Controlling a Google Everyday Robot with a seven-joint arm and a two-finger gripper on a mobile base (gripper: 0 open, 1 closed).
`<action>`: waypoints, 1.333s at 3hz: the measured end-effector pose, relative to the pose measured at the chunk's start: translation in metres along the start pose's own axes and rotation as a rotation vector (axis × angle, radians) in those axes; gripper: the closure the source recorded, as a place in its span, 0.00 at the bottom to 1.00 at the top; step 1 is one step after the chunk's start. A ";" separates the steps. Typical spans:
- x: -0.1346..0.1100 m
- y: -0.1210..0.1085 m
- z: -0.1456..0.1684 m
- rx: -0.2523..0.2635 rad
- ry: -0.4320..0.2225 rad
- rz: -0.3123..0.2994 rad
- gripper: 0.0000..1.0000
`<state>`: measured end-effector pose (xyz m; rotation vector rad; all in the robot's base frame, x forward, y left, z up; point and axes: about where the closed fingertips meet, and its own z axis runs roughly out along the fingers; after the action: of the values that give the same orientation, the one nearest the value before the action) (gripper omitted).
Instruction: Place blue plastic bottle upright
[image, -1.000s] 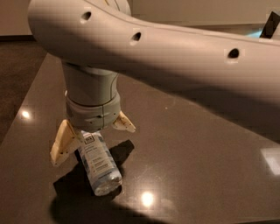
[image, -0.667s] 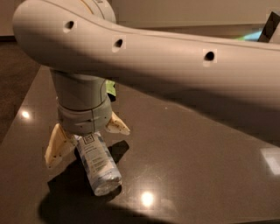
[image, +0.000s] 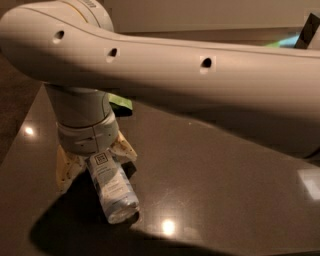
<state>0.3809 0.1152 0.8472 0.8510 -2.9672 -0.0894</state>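
The blue plastic bottle (image: 114, 189) lies tilted on the dark table (image: 215, 175), its clear base toward the camera and its pale label with a small dark square logo up at the wrist. Its cap end is hidden between the fingers. My gripper (image: 95, 162) hangs from the big white arm (image: 165, 75) and straddles the bottle's upper end. One yellowish finger (image: 65, 171) stands left of the bottle with a gap. The other finger (image: 123, 148) is close against its right side. The jaws are open around the bottle.
A green object (image: 120, 103) shows partly behind the wrist, farther back on the table. The white arm crosses the whole upper view and hides the back of the table. The table's left edge (image: 22, 125) meets darker floor. Light spots reflect on the tabletop.
The arm and wrist have shifted left and slightly lower. The two fingers have come closer together around the bottle's upper end. The bottle has stayed lying in about the same spot.
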 end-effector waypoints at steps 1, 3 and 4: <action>-0.002 -0.001 0.000 0.003 0.005 0.001 0.41; -0.006 0.002 -0.026 -0.064 -0.092 -0.092 0.87; -0.013 0.000 -0.048 -0.134 -0.192 -0.184 1.00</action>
<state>0.3956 0.1199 0.8946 1.1544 -3.0027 -0.3947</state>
